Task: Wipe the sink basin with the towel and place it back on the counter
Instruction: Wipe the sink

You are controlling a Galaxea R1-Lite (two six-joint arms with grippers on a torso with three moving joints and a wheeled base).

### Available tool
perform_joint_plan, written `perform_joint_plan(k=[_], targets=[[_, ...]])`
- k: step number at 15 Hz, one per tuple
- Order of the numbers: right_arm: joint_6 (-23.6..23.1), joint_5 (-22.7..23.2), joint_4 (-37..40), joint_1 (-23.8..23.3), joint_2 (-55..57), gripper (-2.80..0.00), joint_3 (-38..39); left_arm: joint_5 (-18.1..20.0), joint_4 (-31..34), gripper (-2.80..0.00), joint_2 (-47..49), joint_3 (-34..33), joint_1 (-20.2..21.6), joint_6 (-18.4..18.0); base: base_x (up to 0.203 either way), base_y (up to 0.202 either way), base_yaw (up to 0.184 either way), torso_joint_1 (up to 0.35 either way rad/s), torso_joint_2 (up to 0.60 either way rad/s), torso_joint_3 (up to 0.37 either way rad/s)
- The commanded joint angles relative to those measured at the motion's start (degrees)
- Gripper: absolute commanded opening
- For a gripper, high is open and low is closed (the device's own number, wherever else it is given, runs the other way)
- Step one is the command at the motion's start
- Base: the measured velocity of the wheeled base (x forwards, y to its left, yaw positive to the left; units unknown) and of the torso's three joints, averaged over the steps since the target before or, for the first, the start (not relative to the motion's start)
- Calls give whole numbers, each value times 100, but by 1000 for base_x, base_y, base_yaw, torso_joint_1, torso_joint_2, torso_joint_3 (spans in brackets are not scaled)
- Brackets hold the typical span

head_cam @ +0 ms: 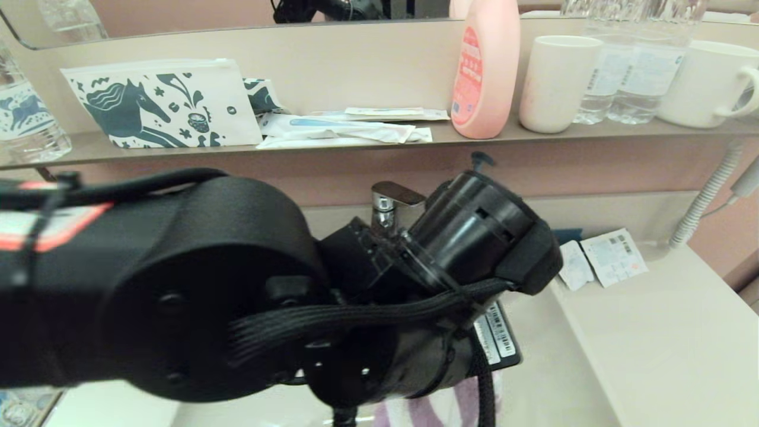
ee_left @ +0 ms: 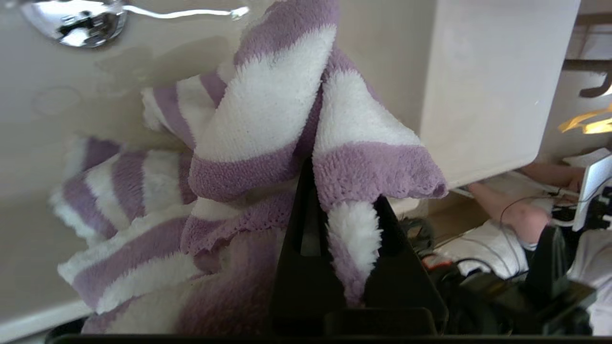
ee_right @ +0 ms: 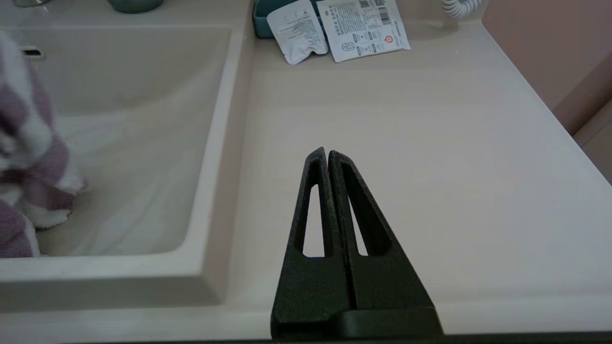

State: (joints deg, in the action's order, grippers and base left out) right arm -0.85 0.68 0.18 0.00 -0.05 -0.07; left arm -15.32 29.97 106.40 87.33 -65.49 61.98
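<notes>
Head view shows the left arm (head_cam: 178, 284) filling the near foreground, reaching over the basin (head_cam: 551, 367), with a strip of the towel (head_cam: 439, 409) showing just under it at the basin's near edge. The left gripper (ee_left: 342, 215) itself appears clearly only in the left wrist view: its fingers are clamped on a fold of the lilac-and-white towel, the rest of the cloth bunched and draped against the glossy basin (ee_left: 71, 143) wall, with the chrome drain (ee_left: 76, 21) beyond it. The right gripper (ee_right: 328, 153) hangs over the counter (ee_right: 430, 167) near its front edge, beside the basin's rim, fingers pressed together and holding nothing. Part of the towel (ee_right: 33, 157) shows inside the basin (ee_right: 143, 119) from that side, by the near wall.

Farther back, two sachets (head_cam: 602, 258) lie at the counter's (head_cam: 652, 344) back edge — just behind the basin's corner. The faucet (head_cam: 391, 204) stands at the basin's back rim. Above, on the shelf (head_cam: 89, 148), are a horse-print pouch (head_cam: 160, 104), a pink bottle (head_cam: 483, 71), a cup (head_cam: 554, 83) and a mug (head_cam: 708, 83).
</notes>
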Motion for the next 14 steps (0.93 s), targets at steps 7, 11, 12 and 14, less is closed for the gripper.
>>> perform_joint_plan(k=[7,11,12,14], targets=[[-2,2,-1,0,5,-280,-1,-187,750,-280,1808,1057,-280,1006,0,0,0,0,0,0],[-3,2,-1,0,5,-280,-1,-375,747,-280,2217,951,-641,1053,0,0,0,0,0,0],[-3,2,-1,0,5,-280,-1,-375,747,-280,2323,950,-700,1058,0,0,0,0,0,0],[-3,2,-1,0,5,-280,-1,-362,755,-280,2560,952,-736,1069,0,0,0,0,0,0]])
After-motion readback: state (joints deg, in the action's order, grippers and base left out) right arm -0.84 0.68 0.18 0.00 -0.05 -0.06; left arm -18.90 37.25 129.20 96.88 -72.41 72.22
